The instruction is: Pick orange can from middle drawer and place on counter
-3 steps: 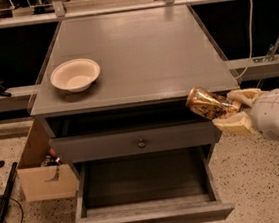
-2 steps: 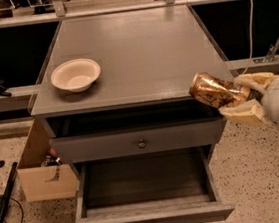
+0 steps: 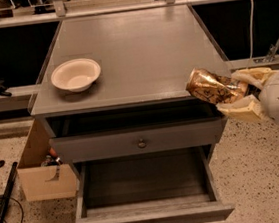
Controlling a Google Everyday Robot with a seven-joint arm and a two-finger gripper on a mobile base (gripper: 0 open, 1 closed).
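The orange can [image 3: 212, 87], dented, golden and brown, lies tilted between the cream fingers [image 3: 240, 109] of my gripper [image 3: 229, 93]. The gripper is shut on it and comes in from the right. The can hangs at the front right corner of the counter [image 3: 137, 48], at about the height of its surface and partly over its edge. The middle drawer [image 3: 145, 183] is pulled far out below, and its dark floor is empty.
A cream bowl [image 3: 76, 74] stands on the counter's left front part. A shut drawer front with a round knob [image 3: 141, 143] sits above the open drawer. A cardboard box [image 3: 40, 170] stands on the floor to the left. A railing [image 3: 117, 8] runs behind the counter.
The gripper has lifted the can up and slightly to the right, from beside the cabinet's front to the level of the counter's front right corner.
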